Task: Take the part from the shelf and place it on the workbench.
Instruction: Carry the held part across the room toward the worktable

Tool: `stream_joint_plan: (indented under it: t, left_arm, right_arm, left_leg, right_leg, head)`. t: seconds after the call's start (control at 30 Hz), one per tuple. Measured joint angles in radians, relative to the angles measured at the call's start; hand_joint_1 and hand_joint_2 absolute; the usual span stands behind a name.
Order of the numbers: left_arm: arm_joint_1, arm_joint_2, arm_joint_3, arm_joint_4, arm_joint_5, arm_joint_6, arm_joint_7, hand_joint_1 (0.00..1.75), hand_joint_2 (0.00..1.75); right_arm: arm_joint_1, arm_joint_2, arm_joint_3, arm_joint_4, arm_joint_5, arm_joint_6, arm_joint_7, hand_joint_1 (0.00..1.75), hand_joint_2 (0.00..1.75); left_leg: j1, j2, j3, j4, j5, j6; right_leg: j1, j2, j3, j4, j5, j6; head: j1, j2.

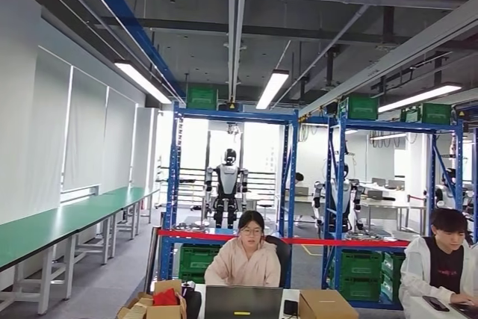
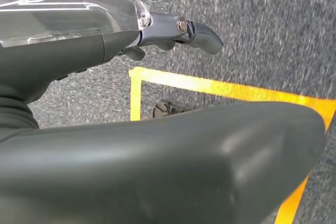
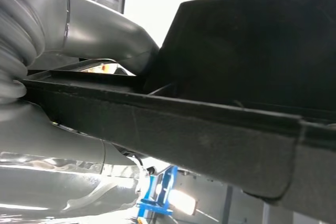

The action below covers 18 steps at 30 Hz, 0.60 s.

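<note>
The right robot hand [image 3: 79, 51] grips a black part [image 3: 222, 108] in the right wrist view: a flat, matte, dark piece with a raised lip along one long edge. The thick grey thumb lies over one face of it, the rest of the hand lies against the other face, and the part runs out past the hand across the picture.

The left robot hand [image 2: 158, 145] hangs over a grey carpeted floor [image 2: 257, 30] marked with a yellow taped outline [image 2: 222, 87]. Its thick thumb stretches straight out, a darker finger [image 2: 186, 30] reaches out apart from it, and nothing lies between them, so the hand is open and empty.

In the head view, the nearest thing is a white table [image 1: 293, 300] along the lower edge. On it stand an open cardboard box [image 1: 154, 304] with something red inside near the left end, a laptop [image 1: 242, 302] at the middle, and a closed cardboard box [image 1: 327, 305] just right of the laptop. A person in a pale top [image 1: 243, 255] sits behind the laptop. A second person in a white jacket [image 1: 437, 259] sits at the right edge.

Behind them runs a red barrier tape [image 1: 225, 237], then blue shelf racks [image 1: 234, 184] holding green crates [image 1: 194, 259]. Long green-topped benches [image 1: 67, 218] line the left wall. Past the racks stands another humanoid robot [image 1: 227, 184] against bright windows.
</note>
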Motion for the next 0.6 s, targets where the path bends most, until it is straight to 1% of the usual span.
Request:
stream_joint_plan:
  t: [0.03, 0.07, 0.1, 0.13, 0.17, 0.2, 0.23, 0.3, 0.33, 0.37, 0.4, 0.43, 0.47, 0.5, 0.53, 0.57, 0.6]
  left_arm:
    - [0.001, 0.000, 0.000, 0.000, 0.000, 0.000, 0.000, 0.00, 1.75]
    - [0.001, 0.000, 0.000, 0.000, 0.000, 0.000, 0.000, 0.00, 1.75]
    - [0.000, 0.000, 0.000, 0.000, 0.000, 0.000, 0.000, 0.00, 1.75]
    - [-0.001, -0.001, 0.000, 0.000, 0.000, 0.000, 0.000, 0.00, 1.75]
    - [-0.003, -0.001, 0.000, 0.000, 0.000, 0.000, 0.000, 0.00, 1.75]
    - [-0.003, -0.002, 0.000, 0.000, 0.000, 0.000, 0.001, 0.00, 1.75]
    - [-0.003, -0.002, -0.001, 0.000, 0.000, 0.000, 0.001, 0.00, 1.75]
    - [-0.004, -0.003, -0.001, 0.000, 0.000, 0.000, 0.001, 0.00, 1.75]
    - [-0.004, -0.003, -0.001, 0.000, 0.000, 0.000, 0.001, 0.00, 1.75]
    - [-0.004, -0.003, -0.001, 0.000, 0.000, 0.000, 0.001, 0.00, 1.75]
    - [-0.003, -0.004, -0.001, 0.000, 0.000, 0.000, 0.001, 0.00, 1.75]
    - [-0.002, -0.004, -0.001, 0.000, 0.000, 0.000, 0.001, 0.00, 1.75]
    - [0.000, -0.003, -0.001, 0.000, 0.000, 0.000, 0.001, 0.00, 1.75]
    - [0.003, -0.003, -0.001, 0.000, 0.000, 0.000, 0.001, 0.00, 1.75]
    - [0.004, -0.003, -0.001, 0.000, 0.000, 0.001, 0.001, 0.00, 1.75]
    - [0.005, -0.003, -0.001, 0.000, 0.000, 0.001, 0.001, 0.00, 1.75]
    - [0.006, -0.003, -0.001, 0.000, 0.000, 0.001, 0.001, 0.00, 1.75]
  right_arm:
    - [0.001, 0.000, -0.001, 0.000, 0.002, 0.001, 0.000, 1.75, 1.75]
    - [0.001, 0.000, -0.002, 0.001, 0.005, 0.002, 0.001, 1.75, 1.75]
    - [0.001, 0.000, -0.003, 0.001, 0.008, 0.002, 0.001, 1.75, 1.75]
    - [0.001, 0.000, -0.004, 0.001, 0.010, 0.003, 0.001, 1.75, 1.75]
    - [0.001, 0.001, -0.005, 0.001, 0.011, 0.004, 0.002, 1.75, 1.75]
    - [0.000, 0.001, -0.006, 0.001, 0.011, 0.004, 0.002, 1.75, 1.75]
    - [0.000, 0.001, -0.007, 0.001, 0.011, 0.004, 0.002, 1.75, 1.75]
    - [0.001, 0.001, -0.009, 0.000, 0.012, 0.004, 0.003, 1.75, 1.75]
    - [0.002, 0.002, -0.010, 0.000, 0.012, 0.004, 0.003, 1.75, 1.75]
    - [0.002, 0.003, -0.010, 0.000, 0.012, 0.004, 0.003, 1.75, 1.75]
    - [0.003, 0.004, -0.011, 0.000, 0.012, 0.005, 0.003, 1.75, 1.75]
    - [0.003, 0.006, -0.011, 0.001, 0.012, 0.006, 0.003, 1.75, 1.75]
    - [0.005, 0.006, -0.012, 0.002, 0.012, 0.006, 0.003, 1.75, 1.75]
    - [0.007, 0.006, -0.012, 0.003, 0.012, 0.007, 0.003, 1.75, 1.75]
    - [0.009, 0.007, -0.012, 0.004, 0.012, 0.007, 0.003, 1.75, 1.75]
    - [0.010, 0.007, -0.013, 0.005, 0.012, 0.007, 0.003, 1.75, 1.75]
    - [0.011, 0.007, -0.013, 0.005, 0.012, 0.007, 0.003, 1.75, 1.75]
  left_leg:
    - [-0.001, 0.001, 0.007, 0.000, -0.005, -0.001]
    - [-0.001, 0.002, 0.015, 0.000, -0.010, -0.003]
    - [-0.002, 0.002, 0.024, -0.001, -0.016, -0.005]
    - [-0.004, 0.002, 0.032, -0.002, -0.021, -0.008]
    - [-0.004, 0.002, 0.037, -0.004, -0.025, -0.011]
    - [-0.004, 0.002, 0.040, -0.007, -0.027, -0.016]
    - [-0.003, 0.003, 0.042, -0.011, -0.028, -0.021]
    - [-0.003, 0.004, 0.049, -0.019, -0.030, -0.031]
    - [-0.003, 0.003, 0.047, -0.009, -0.037, -0.035]
    - [-0.004, 0.002, 0.035, 0.021, -0.054, -0.038]
    - [-0.003, 0.000, 0.009, 0.072, -0.077, -0.040]
    - [-0.003, -0.001, -0.027, 0.137, -0.102, -0.042]
    - [-0.002, -0.002, -0.065, 0.199, -0.120, -0.045]
    - [-0.002, -0.003, -0.094, 0.237, -0.122, -0.047]
    - [-0.002, -0.003, -0.105, 0.239, -0.102, -0.049]
    - [-0.001, -0.004, -0.099, 0.202, -0.063, -0.049]
    - [0.000, -0.004, -0.077, 0.137, -0.016, -0.049]
  right_leg:
    - [0.000, 0.000, -0.008, -0.009, 0.026, -0.002]
    - [0.001, 0.000, 0.003, -0.055, 0.068, -0.006]
    - [0.003, -0.001, 0.027, -0.124, 0.114, -0.013]
    - [0.007, -0.003, 0.051, -0.187, 0.147, -0.021]
    - [0.010, -0.005, 0.071, -0.234, 0.164, -0.029]
    - [0.014, -0.006, 0.081, -0.260, 0.168, -0.034]
    - [0.017, -0.006, 0.085, -0.266, 0.162, -0.038]
    - [0.015, -0.003, 0.094, -0.284, 0.163, -0.044]
    - [0.012, -0.003, 0.103, -0.294, 0.165, -0.047]
    - [0.008, -0.003, 0.111, -0.304, 0.167, -0.051]
    - [0.006, -0.003, 0.119, -0.310, 0.166, -0.055]
    - [0.006, -0.003, 0.124, -0.311, 0.163, -0.058]
    - [0.007, -0.001, 0.129, -0.311, 0.159, -0.060]
    - [0.007, 0.001, 0.134, -0.311, 0.153, -0.061]
    - [0.007, 0.003, 0.142, -0.311, 0.147, -0.060]
    - [0.007, 0.005, 0.152, -0.310, 0.140, -0.058]
    - [0.006, 0.007, 0.163, -0.310, 0.131, -0.054]
  head:
    - [0.000, 0.000]
    - [0.000, 0.000]
    - [0.000, 0.000]
    - [0.000, 0.000]
    - [0.000, 0.000]
    - [0.000, 0.000]
    - [0.000, 0.000]
    - [0.000, 0.000]
    - [0.001, 0.000]
    - [0.001, 0.000]
    - [0.001, 0.000]
    - [0.001, 0.000]
    - [0.001, 0.000]
    - [0.001, 0.000]
    - [0.001, 0.000]
    - [0.001, 0.000]
    - [0.001, 0.000]
